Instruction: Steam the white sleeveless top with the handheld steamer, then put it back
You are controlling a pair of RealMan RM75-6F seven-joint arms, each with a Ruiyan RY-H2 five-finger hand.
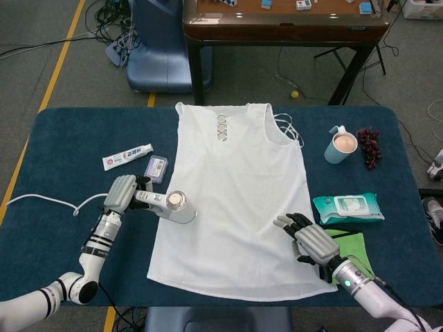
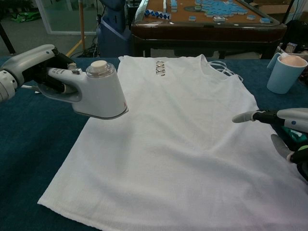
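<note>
The white sleeveless top (image 1: 239,200) (image 2: 178,134) lies flat in the middle of the blue table. My left hand (image 1: 123,195) (image 2: 33,65) grips the handle of the white handheld steamer (image 1: 173,206) (image 2: 98,91), which hangs above the top's left edge. My right hand (image 1: 308,238) (image 2: 284,122) hovers over the top's lower right part, its fingers spread and holding nothing.
A toothpaste tube (image 1: 127,157) and a small purple box (image 1: 156,167) lie left of the top. On the right are a blue cup (image 1: 340,146) (image 2: 285,72), grapes (image 1: 369,144), a wipes pack (image 1: 347,207) and a green cloth (image 1: 354,247). The steamer's white cord (image 1: 48,202) trails left.
</note>
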